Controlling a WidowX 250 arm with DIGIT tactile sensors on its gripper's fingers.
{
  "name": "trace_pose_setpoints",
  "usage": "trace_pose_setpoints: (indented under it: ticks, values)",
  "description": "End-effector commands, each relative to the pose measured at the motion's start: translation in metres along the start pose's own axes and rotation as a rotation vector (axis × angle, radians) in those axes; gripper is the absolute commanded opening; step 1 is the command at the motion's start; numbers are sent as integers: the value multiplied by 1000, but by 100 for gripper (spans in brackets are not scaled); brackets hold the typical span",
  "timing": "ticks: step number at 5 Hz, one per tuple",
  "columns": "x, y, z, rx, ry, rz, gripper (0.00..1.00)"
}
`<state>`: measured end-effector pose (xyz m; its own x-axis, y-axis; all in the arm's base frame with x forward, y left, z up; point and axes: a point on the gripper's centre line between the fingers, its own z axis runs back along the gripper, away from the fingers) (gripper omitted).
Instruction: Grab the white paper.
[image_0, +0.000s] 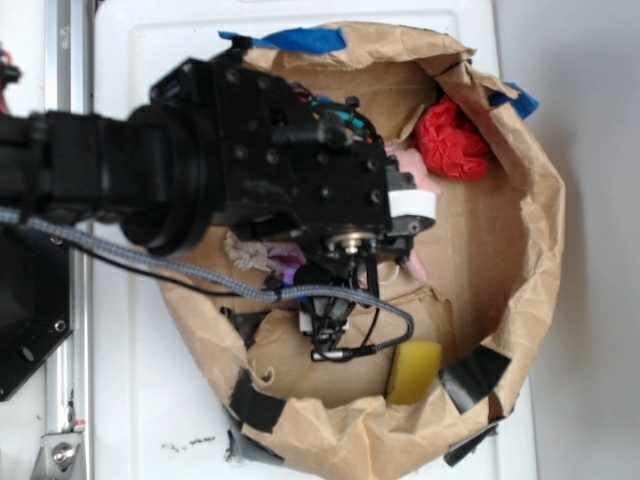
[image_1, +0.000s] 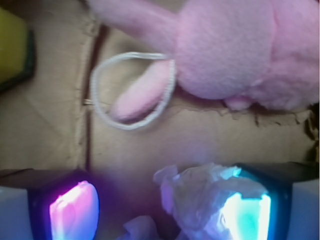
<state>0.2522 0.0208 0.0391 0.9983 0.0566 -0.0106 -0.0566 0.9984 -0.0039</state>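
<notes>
**Gripper low in the paper-lined bin, white paper at one finger**

In the wrist view the gripper (image_1: 160, 212) has its two fingers spread wide apart, one lit pink, the other teal (image_1: 246, 216). The white paper (image_1: 202, 200), a crumpled wad, lies between them, crowded against the teal finger and partly covering it; the fingers are not closed on it. Just beyond lies the pink plush toy (image_1: 235, 50) on the brown cardboard floor (image_1: 50, 125), with a white string loop (image_1: 131, 91) around one of its limbs. A yellow sponge (image_1: 11, 45) shows in the corner.

From the exterior view the black arm (image_0: 260, 160) covers part of the brown paper bin (image_0: 540, 230). A red paper wad (image_0: 452, 140) sits near the far wall.
</notes>
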Motion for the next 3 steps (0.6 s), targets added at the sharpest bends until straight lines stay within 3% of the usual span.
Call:
trace_pose_setpoints:
  ticks: [1, 3]
  values:
    - [4, -1, 6, 21, -41, 6, 0]
    - [1, -2, 8, 25, -44, -10, 0]
